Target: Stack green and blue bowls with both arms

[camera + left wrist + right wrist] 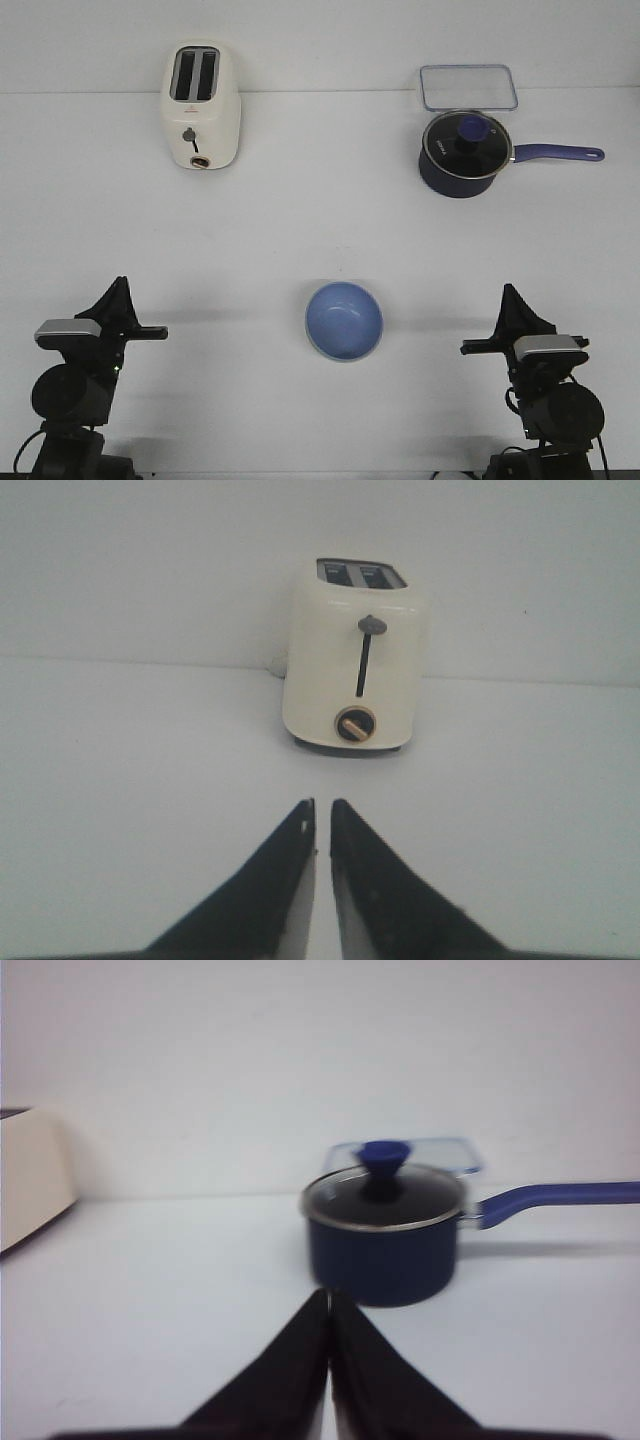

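Observation:
The periwinkle blue bowl (pixel 344 320) stands upright on the white table, midway between my two arms. A thin pale edge shows along its near rim; I cannot tell whether that is the green bowl under it. No separate green bowl is in view. My left gripper (pixel 120 287) is raised at the front left, well apart from the bowl. In the left wrist view (pixel 322 806) its jaws are empty and almost together, with a thin slit between them. My right gripper (pixel 512 293) is at the front right, shut and empty, as the right wrist view (pixel 329 1296) also shows.
A cream toaster (pixel 201 107) stands at the back left, straight ahead of the left gripper (pixel 355 667). A dark navy saucepan with a glass lid (pixel 464 152) and a clear flat lid (pixel 468 87) sit at the back right; the saucepan (pixel 385 1222) is ahead of the right gripper.

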`<state>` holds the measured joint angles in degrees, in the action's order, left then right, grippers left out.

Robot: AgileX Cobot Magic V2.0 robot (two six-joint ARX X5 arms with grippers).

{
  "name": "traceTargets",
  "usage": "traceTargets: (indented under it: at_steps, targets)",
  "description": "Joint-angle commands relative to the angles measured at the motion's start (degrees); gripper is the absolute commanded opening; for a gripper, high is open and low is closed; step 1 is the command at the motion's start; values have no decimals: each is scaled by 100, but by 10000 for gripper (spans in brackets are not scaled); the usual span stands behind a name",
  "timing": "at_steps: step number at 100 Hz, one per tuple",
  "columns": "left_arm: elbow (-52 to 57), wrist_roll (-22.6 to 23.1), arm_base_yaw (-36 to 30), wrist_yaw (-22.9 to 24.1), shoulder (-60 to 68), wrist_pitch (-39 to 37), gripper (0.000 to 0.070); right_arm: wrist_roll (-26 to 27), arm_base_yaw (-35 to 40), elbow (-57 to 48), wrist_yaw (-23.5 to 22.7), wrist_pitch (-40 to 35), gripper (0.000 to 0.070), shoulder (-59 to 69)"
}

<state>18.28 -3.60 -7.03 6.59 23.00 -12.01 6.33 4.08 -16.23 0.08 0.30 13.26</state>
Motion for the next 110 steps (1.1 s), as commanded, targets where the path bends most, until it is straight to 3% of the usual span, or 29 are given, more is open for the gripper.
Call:
traceTargets:
  at_steps: [1, 65, 74, 110]
  targets:
    - [92, -52, -7, 7, -83, -136, 15, -42, 2, -13, 39, 63, 0, 28]
    - [94, -50, -7, 4, -494, -133, 15, -44, 2, -13, 37, 61, 0, 28]
    - [74, 319, -7, 2, -535, -90, 15, -44, 2, -15, 37, 59, 0, 28]
    - [-1237, 162, 492, -260, -1631, 122, 15, -44, 2, -15, 35, 59, 0, 28]
